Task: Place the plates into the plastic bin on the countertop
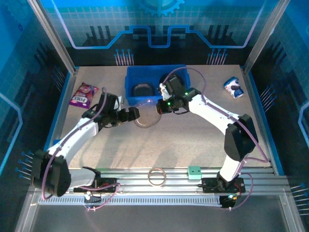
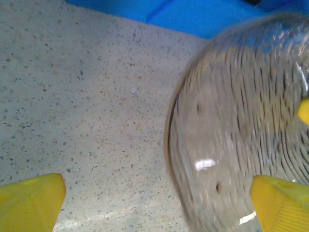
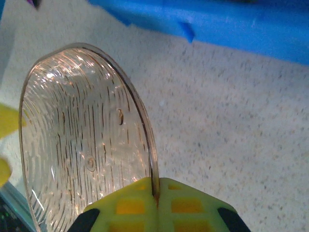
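My right gripper [image 3: 155, 194] is clamped on the rim of the clear plate [image 3: 87, 145], which it holds on edge above the worktop [image 3: 231, 121], and my left gripper [image 2: 154, 200] stands wide open beside it. I judge this the carry step. The next move calls for lifting the plate over the near wall of the plastic bin [image 1: 145, 69] just beyond, where two dark plates lie.

**A:** What lies below the left gripper [image 2: 154, 203]?

**B:** The beige speckled countertop [image 2: 82, 96]. The two yellow fingers [image 2: 29, 203] stand wide apart, one at each lower corner, and the jaws are open.

**A:** And the glassy thing?

**B:** A translucent smoky, ribbed round plate [image 2: 241, 125]. It is tilted up on its edge, blurred, and covers the right half. Its lower rim overlaps the right-hand finger, but I cannot tell whether they touch.

**A:** Anything beyond it?

**B:** The wall of the bright blue plastic bin [image 2: 193, 17] runs along the top, just behind the plate. A small yellow tip [image 2: 304, 110] shows at the plate's right side.
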